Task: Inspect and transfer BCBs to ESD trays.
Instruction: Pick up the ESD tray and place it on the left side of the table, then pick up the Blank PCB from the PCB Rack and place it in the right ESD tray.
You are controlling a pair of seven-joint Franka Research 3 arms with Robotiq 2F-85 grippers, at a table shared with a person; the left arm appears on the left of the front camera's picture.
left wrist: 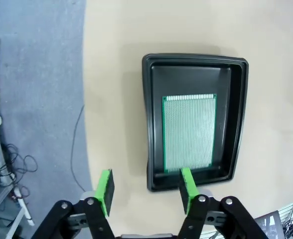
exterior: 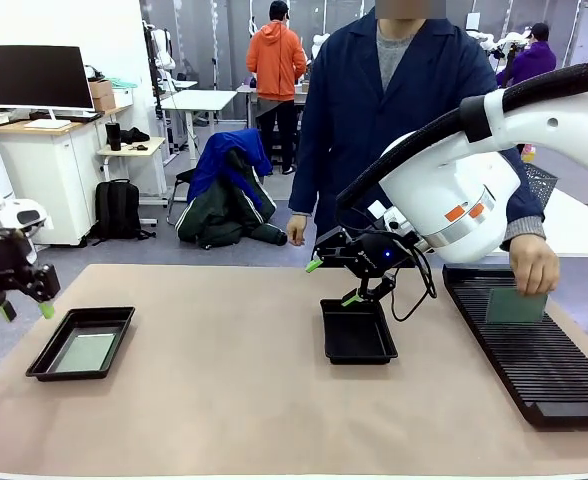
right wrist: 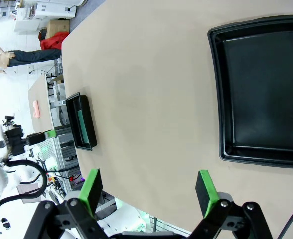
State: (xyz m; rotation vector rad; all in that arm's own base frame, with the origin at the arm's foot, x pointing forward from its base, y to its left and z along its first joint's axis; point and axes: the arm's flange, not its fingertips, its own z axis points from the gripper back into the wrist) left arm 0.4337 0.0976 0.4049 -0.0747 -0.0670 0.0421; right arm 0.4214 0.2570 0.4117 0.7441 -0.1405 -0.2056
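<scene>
Two black trays in all: the left ESD tray [exterior: 102, 314] and the middle ESD tray [exterior: 359, 342] lie flat on the tan table [exterior: 224, 420], well apart from each other.
Left ESD tray, content: the first BCB [left wrist: 189, 132] lies flat on the tray floor, pale green with a fine dot pattern. In the left wrist view it sits close to the end wall nearer the gripper, and bare black floor shows at the other end.
Middle ESD tray, content: only its bare black floor is seen in the front and right wrist views.
Left gripper [exterior: 27, 311]: it hangs in the air at the left edge of the table, beside the left ESD tray and touching nothing. Its green pads [left wrist: 105, 189] are spread and nothing is between them.
Right gripper [exterior: 332, 282]: it hovers above the far end of the middle ESD tray. Its fingers are spread wide and hold nothing.
Rack [exterior: 534, 360]: long, black and ribbed, it lies at the right side of the table.
Second BCB [exterior: 515, 306]: it stands upright at the far part of the rack, its lower edge down at the ribs. I cannot tell if it sits in a slot.
Person's hand [exterior: 532, 265]: it grips the top edge of the second BCB.
Person [exterior: 404, 120]: stands at the far side of the table in a dark blue coat.
Farther back: a blue jacket [exterior: 229, 170] hangs over a chair, and another person in orange [exterior: 276, 60] stands between desks.
</scene>
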